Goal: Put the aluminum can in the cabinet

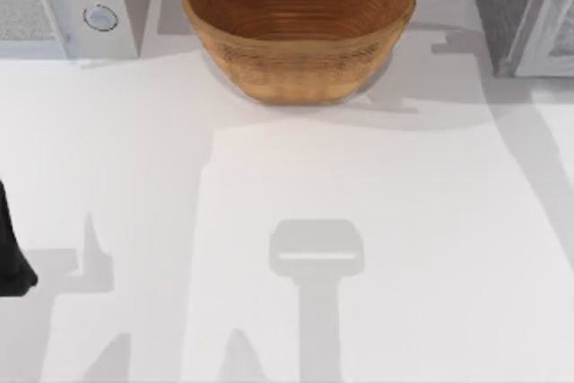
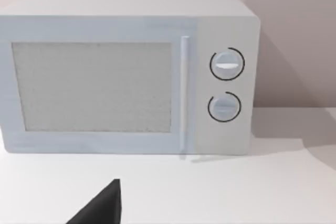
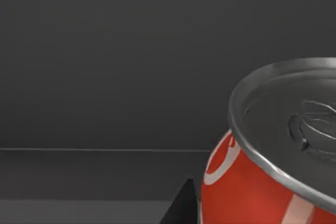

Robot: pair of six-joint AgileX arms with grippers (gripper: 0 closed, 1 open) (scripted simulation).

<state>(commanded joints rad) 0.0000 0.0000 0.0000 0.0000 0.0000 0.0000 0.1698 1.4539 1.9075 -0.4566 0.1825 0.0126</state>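
Simulated kitchen counter, white microwave (image 2: 128, 74) with two dials, woven bowl (image 1: 299, 24), grey cabinet (image 1: 525, 11)

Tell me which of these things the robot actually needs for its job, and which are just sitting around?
Needed for the job:
- aluminum can, seen close up in the right wrist view against a dark grey surface
- cabinet, at the table's far right corner

Just sitting around:
- woven bowl, at the back middle of the table
- microwave, at the far left
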